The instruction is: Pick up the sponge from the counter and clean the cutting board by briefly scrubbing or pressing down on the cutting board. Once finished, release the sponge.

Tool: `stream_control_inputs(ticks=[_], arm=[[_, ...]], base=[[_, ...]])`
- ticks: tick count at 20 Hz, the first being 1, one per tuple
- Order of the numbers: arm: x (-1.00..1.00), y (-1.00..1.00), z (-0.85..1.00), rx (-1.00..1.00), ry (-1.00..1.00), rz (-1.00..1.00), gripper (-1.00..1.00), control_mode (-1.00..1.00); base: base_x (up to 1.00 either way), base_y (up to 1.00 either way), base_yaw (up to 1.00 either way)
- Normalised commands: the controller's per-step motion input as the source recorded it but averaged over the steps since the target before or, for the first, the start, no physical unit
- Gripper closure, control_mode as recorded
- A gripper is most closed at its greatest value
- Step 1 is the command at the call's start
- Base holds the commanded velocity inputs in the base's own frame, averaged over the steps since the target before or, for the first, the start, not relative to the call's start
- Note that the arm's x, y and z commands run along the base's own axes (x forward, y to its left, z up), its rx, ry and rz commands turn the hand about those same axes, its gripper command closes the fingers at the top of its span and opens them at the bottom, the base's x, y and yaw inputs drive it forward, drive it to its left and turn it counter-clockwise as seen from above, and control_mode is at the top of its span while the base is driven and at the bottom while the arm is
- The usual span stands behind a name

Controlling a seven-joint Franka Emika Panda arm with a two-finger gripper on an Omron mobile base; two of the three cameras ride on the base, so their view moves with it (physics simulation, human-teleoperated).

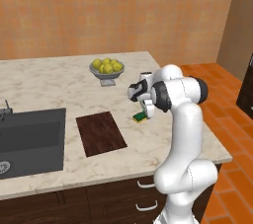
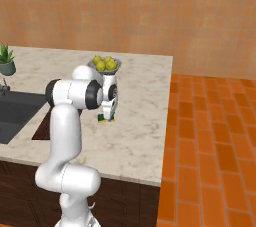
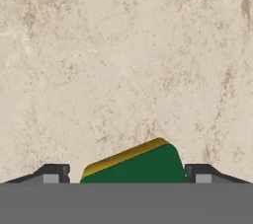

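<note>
White two-finger gripper (image 1: pixel 145 115) is down at the small green-over-yellow sponge block (image 1: pixel 140 117), which sits on the beige-white marbled stone counter (image 1: pixel 44 87) — not on the board. In the hand view the sponge (image 3: pixel 136 166) lies between the two dark fingertips (image 3: pixel 53 173), with a visible gap of bare counter (image 3: pixel 123 60) only on the left, so the jaws stand wide and straddle it without clamping. Sponge looks skewed relative to the fingers, yellow edge showing on its far side.

Flat dark brown wood-grain cutting board (image 1: pixel 101 132) lies on the counter left of the sponge, apart from it, just beside the dark grey sink basin (image 1: pixel 30 141). In the right base view the gripper (image 2: pixel 108 116) points down at the sponge (image 2: pixel 104 118), with the board (image 2: pixel 46 127) mostly hidden behind the arm.

Grey footed bowl of yellow lemons (image 1: pixel 106 68) stands farther back on the counter, behind the sponge. Small green potted plant (image 2: pixel 6 59) sits at the far left — past the sink (image 2: pixel 15 113).
</note>
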Motion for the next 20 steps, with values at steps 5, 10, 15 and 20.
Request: stream_control_inputs(ticks=[5, 10, 15, 20], arm=[[-0.41, -0.07, 0.48, 0.02, -0.2, 0.0, -1.0, -1.0], [-0.98, -0.09, 1.0, 0.07, -0.31, 0.02, -1.0, -1.0], [-1.0, -0.16, 0.97, 0.1, -0.28, 0.12, -1.0, -1.0], [-1.0, -0.02, 0.92, 0.03, -0.34, 0.14, -1.0, -1.0]], base=[[0.0, 0.0, 0.0], [0.0, 0.0, 0.0], [0.0, 0.0, 0.0], [0.0, 0.0, 0.0]])
